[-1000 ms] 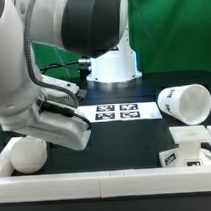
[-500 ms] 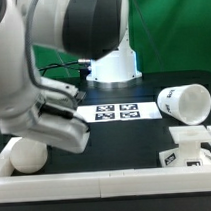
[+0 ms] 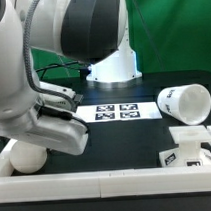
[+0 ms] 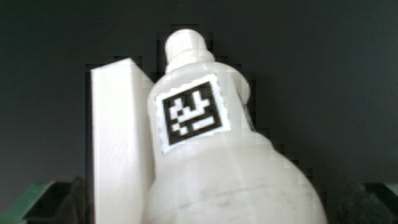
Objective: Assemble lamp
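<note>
Parts number three: one bulb [image 3: 26, 158], one shade [image 3: 185, 102], one base [image 3: 191, 149].

Bulb [image 4: 222, 160] fills frame, black-and-white tag [image 4: 192, 113] facing camera; white rail [image 4: 119, 130] just beside it.

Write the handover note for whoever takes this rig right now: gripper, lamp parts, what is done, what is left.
Gripper: jaws open, low over the bulb, one on each side of it, not closed on it.
The bulb lies at the exterior view's left, close beside a white wall, tag facing the wrist camera.
Shade: on its side at the exterior view's right, farther back than the base.
Done: nothing joined; all three parts are loose.
Left: probably close on the bulb, fit it to the base, then add the shade.
</note>
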You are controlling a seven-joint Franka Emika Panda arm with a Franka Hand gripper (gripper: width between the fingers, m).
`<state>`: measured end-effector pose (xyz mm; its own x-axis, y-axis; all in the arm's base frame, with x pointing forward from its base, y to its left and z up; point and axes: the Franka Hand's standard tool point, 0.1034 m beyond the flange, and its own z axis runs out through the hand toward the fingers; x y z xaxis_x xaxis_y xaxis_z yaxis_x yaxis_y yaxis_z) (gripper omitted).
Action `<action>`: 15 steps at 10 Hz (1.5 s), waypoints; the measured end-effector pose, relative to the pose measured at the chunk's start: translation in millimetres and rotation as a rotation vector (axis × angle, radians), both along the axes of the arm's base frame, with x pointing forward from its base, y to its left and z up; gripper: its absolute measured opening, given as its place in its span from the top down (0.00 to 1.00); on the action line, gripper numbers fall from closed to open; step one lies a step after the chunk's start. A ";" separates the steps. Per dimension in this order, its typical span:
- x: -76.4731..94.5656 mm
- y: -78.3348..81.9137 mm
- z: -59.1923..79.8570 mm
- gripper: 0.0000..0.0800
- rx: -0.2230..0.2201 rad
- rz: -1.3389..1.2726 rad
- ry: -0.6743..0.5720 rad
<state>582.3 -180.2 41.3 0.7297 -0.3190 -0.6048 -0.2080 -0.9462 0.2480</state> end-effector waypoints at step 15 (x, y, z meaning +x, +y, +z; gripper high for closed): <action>-2.6 -4.8 -20.3 0.16 -0.010 0.012 0.003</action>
